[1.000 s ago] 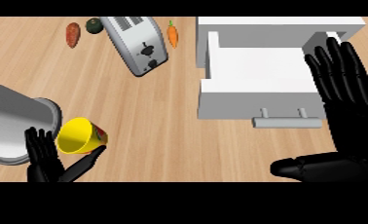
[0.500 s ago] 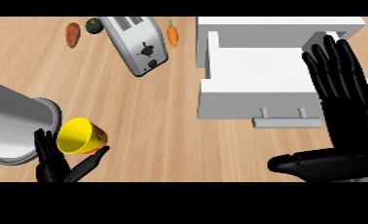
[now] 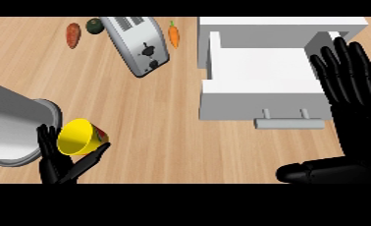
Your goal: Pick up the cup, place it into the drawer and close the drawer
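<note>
The cup (image 3: 72,137) sits at the lower left of the frame, still standing on the table with the left hand (image 3: 58,168) around it. The hand's fingers (image 3: 47,146) stand along the cup's left side and its thumb (image 3: 88,158) reaches up under the right, so the hand is closed round the cup. The cup is bright yellow and upright, its wide mouth facing up, with a small red and green mark on its outer wall. It lies well apart from the white drawer (image 3: 253,68), which stands open at the right of the frame, handle (image 3: 290,121) toward the lower edge. The right hand (image 3: 344,80) shows at the right edge over the drawer's right side, fingers straight and spread, holding nothing. A toaster (image 3: 138,45) and a carrot (image 3: 174,33) lie along the top.
</note>
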Controlling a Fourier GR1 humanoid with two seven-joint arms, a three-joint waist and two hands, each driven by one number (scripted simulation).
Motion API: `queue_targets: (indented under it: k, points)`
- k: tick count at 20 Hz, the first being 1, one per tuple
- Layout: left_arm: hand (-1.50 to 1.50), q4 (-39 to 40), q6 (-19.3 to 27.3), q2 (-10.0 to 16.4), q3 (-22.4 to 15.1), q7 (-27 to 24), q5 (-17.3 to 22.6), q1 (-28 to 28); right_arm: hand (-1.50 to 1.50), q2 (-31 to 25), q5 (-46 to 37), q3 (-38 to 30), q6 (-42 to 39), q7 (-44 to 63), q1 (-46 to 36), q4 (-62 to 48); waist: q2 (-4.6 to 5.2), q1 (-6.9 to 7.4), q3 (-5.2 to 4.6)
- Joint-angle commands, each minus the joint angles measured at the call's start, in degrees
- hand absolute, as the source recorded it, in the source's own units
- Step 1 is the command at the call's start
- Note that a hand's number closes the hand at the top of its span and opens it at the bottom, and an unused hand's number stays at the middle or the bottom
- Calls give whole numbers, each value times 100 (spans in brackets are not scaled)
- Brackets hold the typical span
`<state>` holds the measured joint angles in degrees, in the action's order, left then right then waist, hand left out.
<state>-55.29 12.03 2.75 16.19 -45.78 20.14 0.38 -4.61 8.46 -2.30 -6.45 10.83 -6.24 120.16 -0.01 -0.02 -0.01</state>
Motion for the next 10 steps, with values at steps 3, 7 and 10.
queue_targets:
  k: [3,7,10]
  points:
    - [-150,952,-343,135,256,-457,277,-563,-150,-39,-20,-23,78,223,-143,123,2,-7,-2]
    - [-150,843,-676,173,131,-184,411,-523,-150,45,-82,7,-24,-178,-35,-244,2,4,0]
    - [-150,1340,-1380,480,304,-358,607,-717,-150,40,84,-122,-157,-374,194,-250,7,-10,-2]
